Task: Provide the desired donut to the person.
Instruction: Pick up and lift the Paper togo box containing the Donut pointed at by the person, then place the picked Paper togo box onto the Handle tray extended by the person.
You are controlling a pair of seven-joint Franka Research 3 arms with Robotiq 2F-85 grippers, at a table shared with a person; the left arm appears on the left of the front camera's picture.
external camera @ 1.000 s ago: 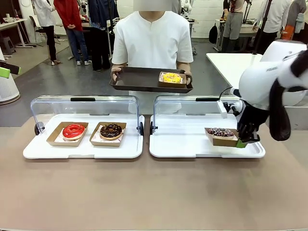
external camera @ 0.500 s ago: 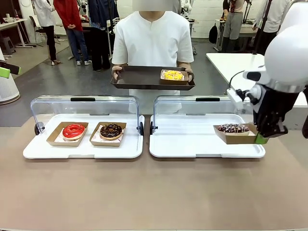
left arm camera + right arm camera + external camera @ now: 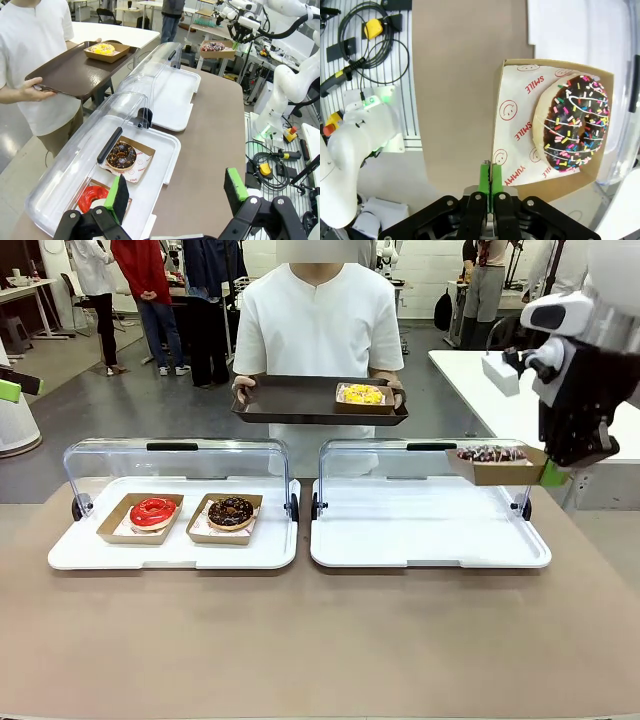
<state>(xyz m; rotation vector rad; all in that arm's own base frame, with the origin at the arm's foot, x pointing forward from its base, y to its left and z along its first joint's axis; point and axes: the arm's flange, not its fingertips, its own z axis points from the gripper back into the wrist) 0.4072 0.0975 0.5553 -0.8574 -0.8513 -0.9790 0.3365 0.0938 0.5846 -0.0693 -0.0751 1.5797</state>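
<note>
Left wrist view: left fingers apart, holding nothing. Front view, left case: red donut, chocolate donut. Top centre: person holds tray with yellow donut. Upper right: right fingers clamped on edge of box carrying sprinkled donut, in the air above right case.

The white paper liner in the cardboard tray, under the sprinkled chocolate donut, carries red print. It reads "SMILE" twice and "YUMMY" once, with small smiley faces between the words. In the left wrist view, the liner under the plain chocolate donut bears red marks too small to read.
</note>
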